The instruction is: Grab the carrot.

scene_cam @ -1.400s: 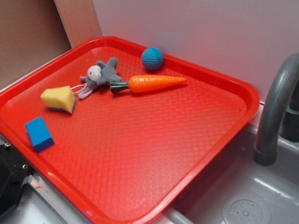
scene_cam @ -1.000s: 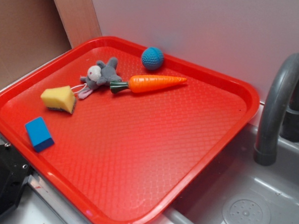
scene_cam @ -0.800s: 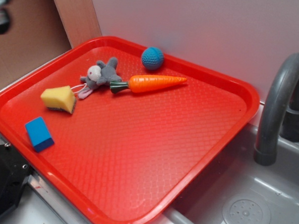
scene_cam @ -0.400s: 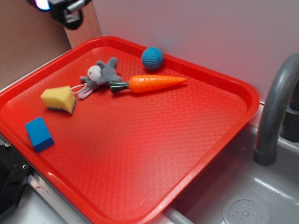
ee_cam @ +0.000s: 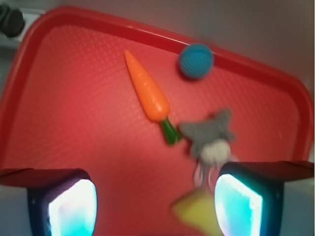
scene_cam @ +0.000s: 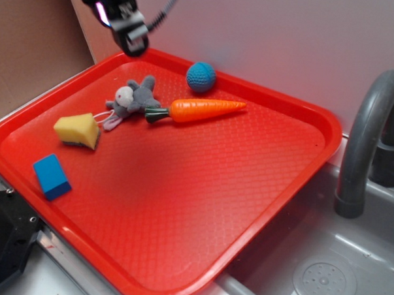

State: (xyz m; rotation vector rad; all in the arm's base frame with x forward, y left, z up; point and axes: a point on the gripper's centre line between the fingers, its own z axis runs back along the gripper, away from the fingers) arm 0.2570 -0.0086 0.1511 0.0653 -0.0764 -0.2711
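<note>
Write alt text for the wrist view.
An orange carrot lies diagonally on a red tray, green stem toward a grey plush, with a blue ball near the far rim. The open pincer frames the bottom edge, a yellow sponge between its fingers.

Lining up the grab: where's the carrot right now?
In the exterior view the carrot lies flat at the far side of the red tray, its green stem end by the grey plush, the blue ball just behind it.

a toy kitchen mock-up in a lab: a grey plastic sink (scene_cam: 349, 258) with a grey faucet (scene_cam: 371, 135), a red tray (scene_cam: 181, 205) beside it, plain white backboard (scene_cam: 273, 40).
</note>
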